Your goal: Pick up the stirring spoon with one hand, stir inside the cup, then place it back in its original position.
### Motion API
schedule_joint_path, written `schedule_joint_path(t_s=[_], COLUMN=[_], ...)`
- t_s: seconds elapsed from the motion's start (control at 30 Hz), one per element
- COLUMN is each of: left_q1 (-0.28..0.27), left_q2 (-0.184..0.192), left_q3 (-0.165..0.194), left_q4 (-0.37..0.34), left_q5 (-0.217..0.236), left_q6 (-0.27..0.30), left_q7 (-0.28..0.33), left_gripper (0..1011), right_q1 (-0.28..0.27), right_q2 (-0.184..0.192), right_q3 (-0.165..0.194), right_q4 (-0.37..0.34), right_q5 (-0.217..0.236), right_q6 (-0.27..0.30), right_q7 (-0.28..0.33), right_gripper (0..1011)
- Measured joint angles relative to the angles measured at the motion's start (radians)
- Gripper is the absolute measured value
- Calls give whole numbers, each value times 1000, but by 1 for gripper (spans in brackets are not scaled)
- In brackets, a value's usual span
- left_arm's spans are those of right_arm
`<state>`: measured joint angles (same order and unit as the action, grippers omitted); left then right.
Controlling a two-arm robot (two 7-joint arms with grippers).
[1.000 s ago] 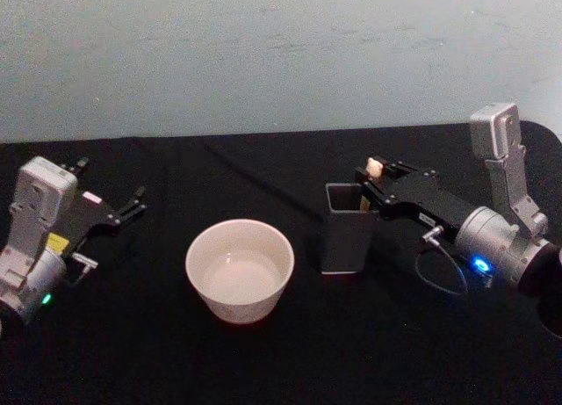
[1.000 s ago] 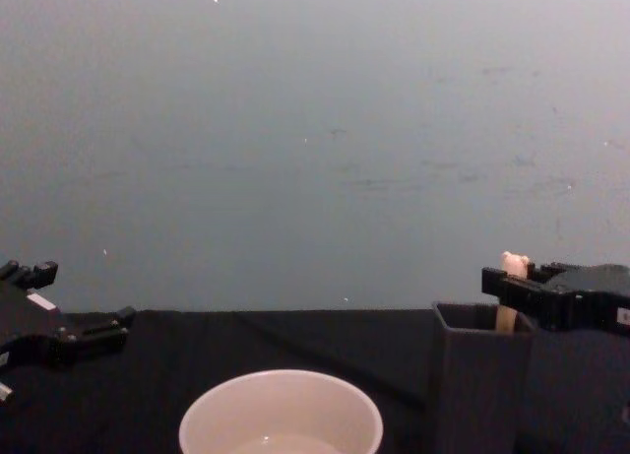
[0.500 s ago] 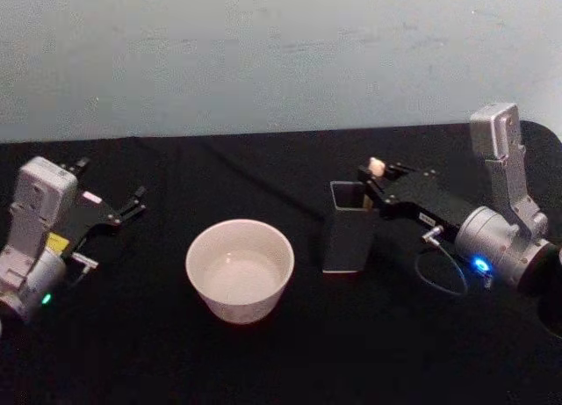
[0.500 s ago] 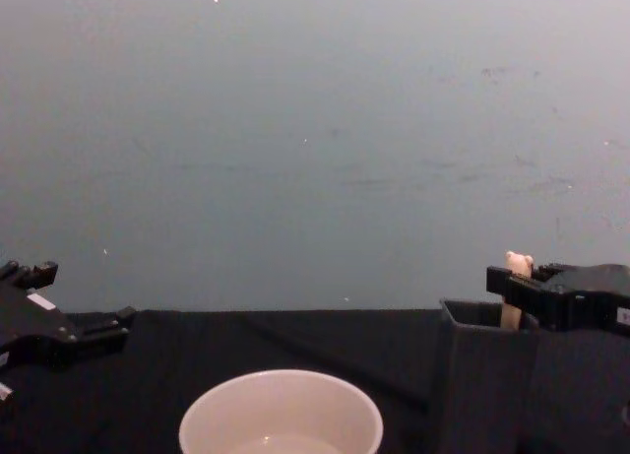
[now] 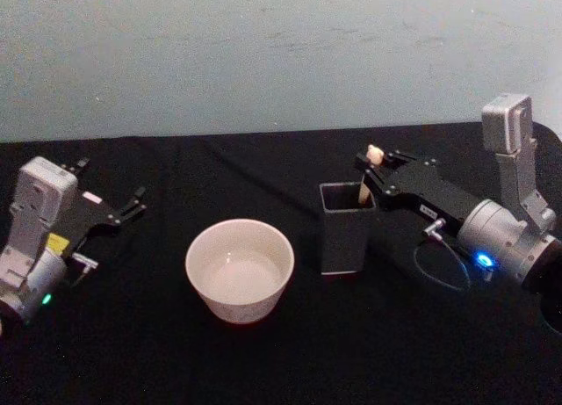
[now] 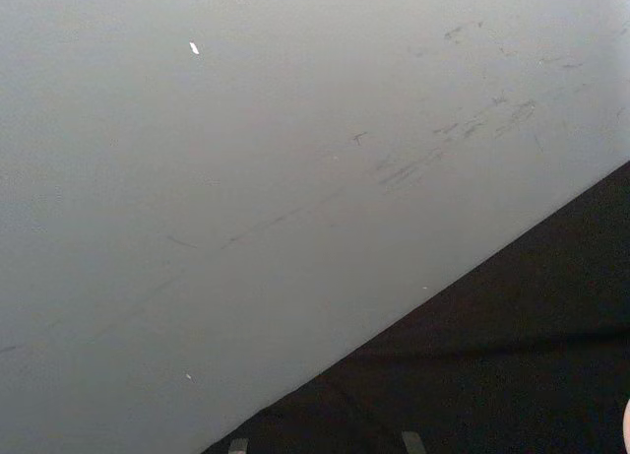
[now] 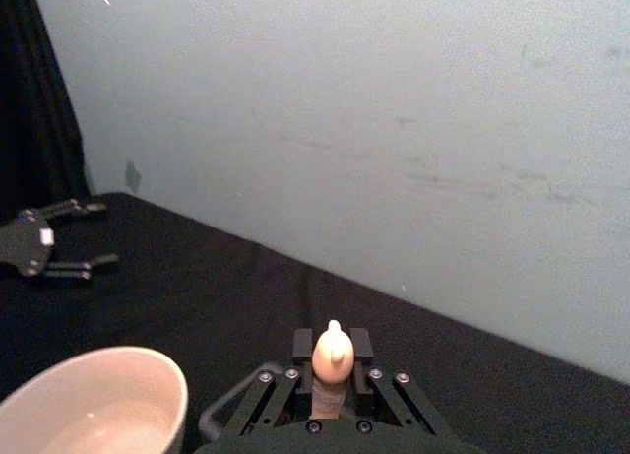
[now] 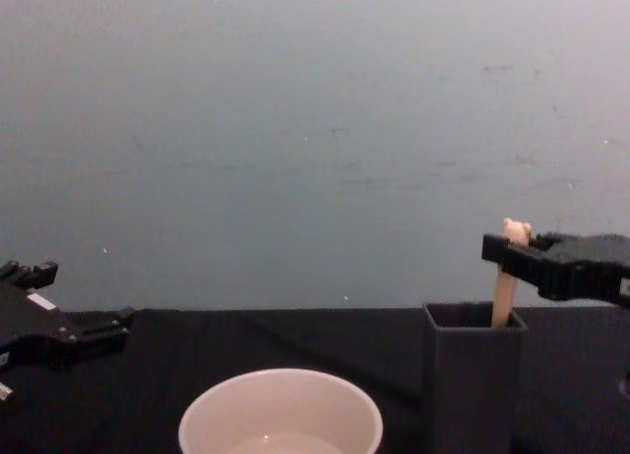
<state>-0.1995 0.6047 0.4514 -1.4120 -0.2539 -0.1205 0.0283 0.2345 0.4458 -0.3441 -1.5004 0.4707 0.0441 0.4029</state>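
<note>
The right gripper sits just above the back rim of the dark grey holder, its jaws closed on the stirring spoon right under the tiny bear head. Gripping that high keeps the jaws clear of the holder's walls, so the spoon can come straight up without the gripper snagging the rim. The spoon stands nearly upright, leaning slightly, with the beige handle rising out of the holder's opening. Its lower end is down inside the holder, so the neck and bowl are hidden. I judge the pick-up step to be under way but not finished, since the spoon has not cleared the holder.

The cup stands on the counter near the holder, on the robot's left of it and apart from it — a short sideways carry once the spoon is free. The left gripper waits well apart from the holder, beyond the cup, jaws spread and empty — out of the working arm's way.
</note>
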Motion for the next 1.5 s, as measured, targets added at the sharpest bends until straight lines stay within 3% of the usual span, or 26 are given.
schedule_joint_path(t_s=[0.57, 0.97, 1.27, 1.5], left_q1=[0, 0, 0, 0], left_q2=[0, 0, 0, 0], left_q3=[0, 0, 0, 0], left_q4=[0, 0, 0, 0], left_q5=[0, 0, 0, 0], left_q6=[0, 0, 0, 0], left_q7=[0, 0, 0, 0], left_gripper=[1001, 1001, 1001, 1001], right_q1=[-16, 5, 40, 58], right_q2=[10, 1, -20, -33], right_q3=[44, 60, 25, -35], right_q4=[-92, -120, -100, -81], right_q5=[28, 44, 33, 23], right_q6=[-45, -95, -124, -154], right_q7=[24, 41, 70, 128], right_gripper=[214, 214, 214, 214])
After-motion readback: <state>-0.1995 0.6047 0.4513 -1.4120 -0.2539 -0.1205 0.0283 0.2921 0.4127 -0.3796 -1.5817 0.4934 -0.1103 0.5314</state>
